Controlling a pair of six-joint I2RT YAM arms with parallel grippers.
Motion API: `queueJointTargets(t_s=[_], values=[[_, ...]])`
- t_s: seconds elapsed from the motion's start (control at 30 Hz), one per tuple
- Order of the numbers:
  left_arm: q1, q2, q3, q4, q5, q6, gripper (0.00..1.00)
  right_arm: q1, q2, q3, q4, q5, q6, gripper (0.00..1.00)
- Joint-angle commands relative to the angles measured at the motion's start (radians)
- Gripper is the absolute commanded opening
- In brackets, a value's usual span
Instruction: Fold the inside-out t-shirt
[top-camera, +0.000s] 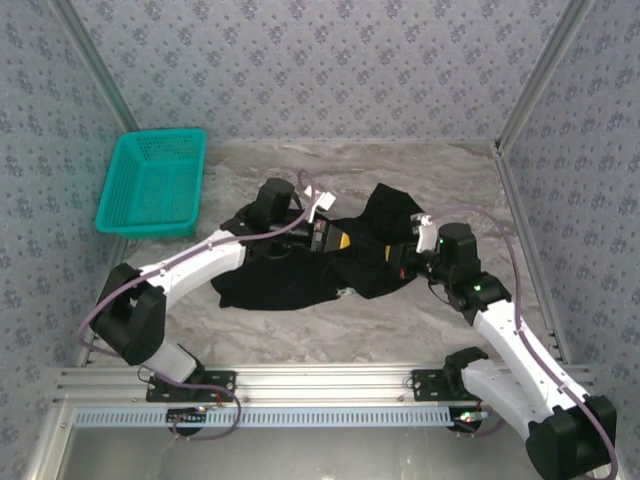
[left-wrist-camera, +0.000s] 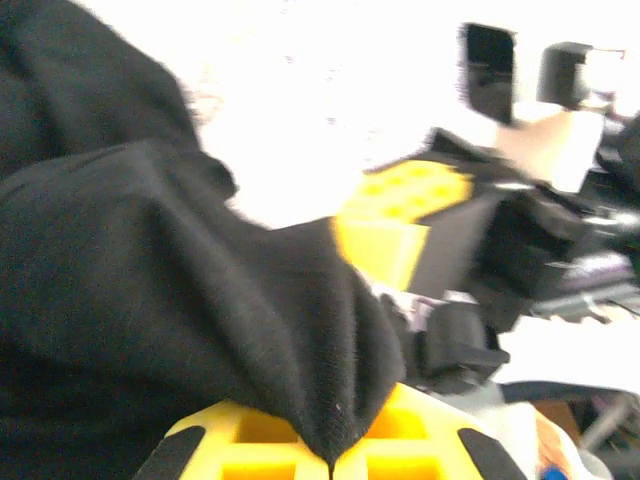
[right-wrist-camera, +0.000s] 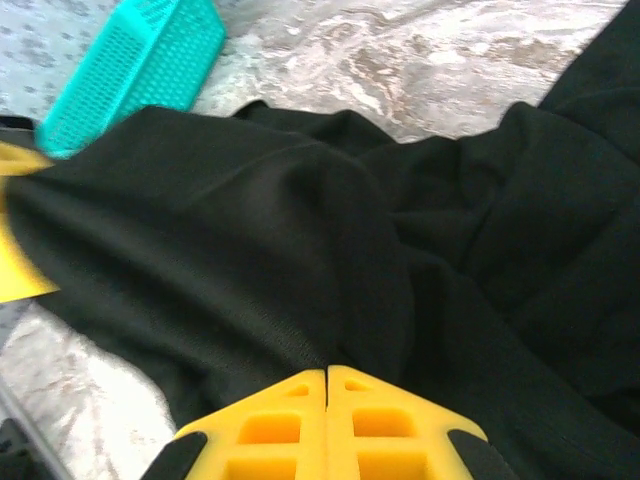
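Observation:
The inside-out t-shirt (top-camera: 290, 280) lies crumpled and plain black in the middle of the marble table (top-camera: 330, 335). My left gripper (top-camera: 342, 240) reaches over it from the left. In the left wrist view its yellow jaws (left-wrist-camera: 335, 468) are shut on a pinched ridge of the black cloth (left-wrist-camera: 150, 300). My right gripper (top-camera: 402, 258) sits at the shirt's right side. In the right wrist view its jaws (right-wrist-camera: 327, 372) meet tip to tip, with the shirt fabric (right-wrist-camera: 250, 230) gathered into them. The two grippers are close together.
A teal plastic basket (top-camera: 152, 183) stands at the back left of the table, also visible as the basket (right-wrist-camera: 140, 55) in the right wrist view. Patterned walls enclose the table on three sides. An aluminium rail (top-camera: 300, 380) runs along the near edge.

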Motion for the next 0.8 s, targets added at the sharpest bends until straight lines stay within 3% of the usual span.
queueJointTargets(t_s=[0.0,0.17,0.27,0.4,0.57,0.77], values=[[-0.005,-0.033,-0.024,0.123,0.226,-0.039,0.00,0.013,0.030,0.051,-0.065,0.192,-0.027,0.00],[-0.005,-0.047,-0.037,0.124,0.274,-0.025,0.00,0.023,0.163,0.172,-0.226,0.365,-0.012,0.01],[-0.004,-0.052,-0.028,0.086,0.239,0.003,0.00,0.030,0.216,0.223,-0.294,0.368,-0.031,0.16],[-0.001,-0.042,0.001,0.001,0.151,0.017,0.00,0.091,0.124,0.210,-0.294,0.348,-0.132,0.30],[0.012,-0.031,0.010,-0.005,0.104,-0.020,0.00,0.202,-0.039,0.116,-0.148,0.172,-0.220,0.35],[0.012,-0.041,0.011,-0.004,0.097,-0.032,0.00,0.306,0.049,0.102,-0.039,0.112,-0.260,0.37]])
